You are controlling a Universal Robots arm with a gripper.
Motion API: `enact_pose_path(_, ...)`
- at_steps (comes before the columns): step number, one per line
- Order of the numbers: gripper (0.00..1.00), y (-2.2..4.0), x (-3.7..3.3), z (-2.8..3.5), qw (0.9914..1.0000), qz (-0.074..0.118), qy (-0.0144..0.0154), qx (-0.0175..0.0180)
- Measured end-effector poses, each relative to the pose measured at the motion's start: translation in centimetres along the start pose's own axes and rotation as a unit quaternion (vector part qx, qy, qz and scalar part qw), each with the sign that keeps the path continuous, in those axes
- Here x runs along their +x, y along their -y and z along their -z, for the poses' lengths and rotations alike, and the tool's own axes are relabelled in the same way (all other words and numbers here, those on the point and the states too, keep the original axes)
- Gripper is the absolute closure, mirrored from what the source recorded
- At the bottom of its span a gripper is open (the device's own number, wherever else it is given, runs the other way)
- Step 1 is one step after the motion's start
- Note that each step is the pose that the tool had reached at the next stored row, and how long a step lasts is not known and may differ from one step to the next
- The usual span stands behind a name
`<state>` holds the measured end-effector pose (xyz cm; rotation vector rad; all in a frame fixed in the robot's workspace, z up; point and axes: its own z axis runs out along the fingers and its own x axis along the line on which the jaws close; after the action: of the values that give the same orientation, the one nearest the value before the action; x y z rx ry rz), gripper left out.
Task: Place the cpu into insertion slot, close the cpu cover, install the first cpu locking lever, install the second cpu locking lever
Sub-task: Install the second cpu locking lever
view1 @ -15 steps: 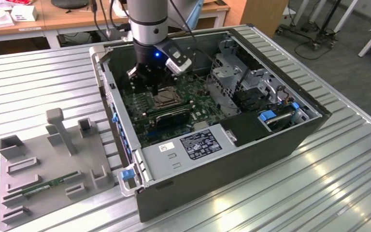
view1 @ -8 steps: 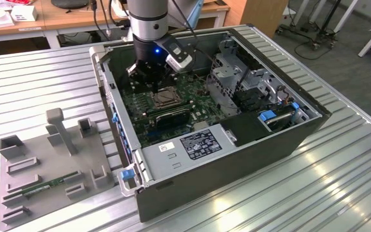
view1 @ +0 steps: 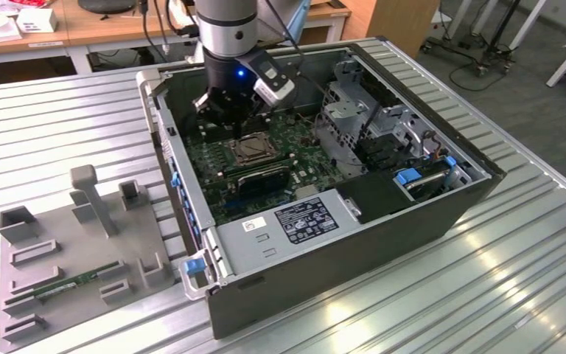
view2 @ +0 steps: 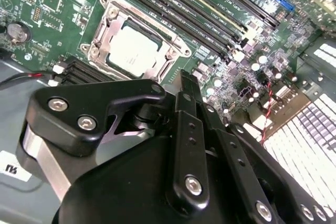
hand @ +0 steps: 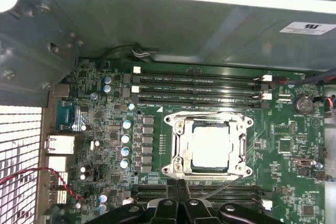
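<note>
On the slatted metal tabletop (view1: 86, 110) stood an open computer case (view1: 441, 214). The cpu (hand: 211, 147) lay in the insertion slot (hand: 177, 148), the cpu cover (hand: 208, 117) apparently shut; the gripper (hand: 180, 186), fingers together, hovered beside it.

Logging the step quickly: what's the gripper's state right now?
Gripper: shut, fingers together and holding nothing, hanging just above the motherboard beside the cpu cover, which lies down over the cpu.

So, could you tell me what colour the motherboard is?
Green motherboard, clearest in the first wrist view.
</note>
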<state>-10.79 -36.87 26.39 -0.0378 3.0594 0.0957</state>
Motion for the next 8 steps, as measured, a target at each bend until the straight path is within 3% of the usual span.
enact_pose_path(5,0.89,-0.01,-0.21,0.22,1.00000,0.000,-0.0003,-0.0001)
enact_pose_path(8,0.89,0.00,-0.70,0.18,1.00000,0.000,-0.0004,-0.0001)
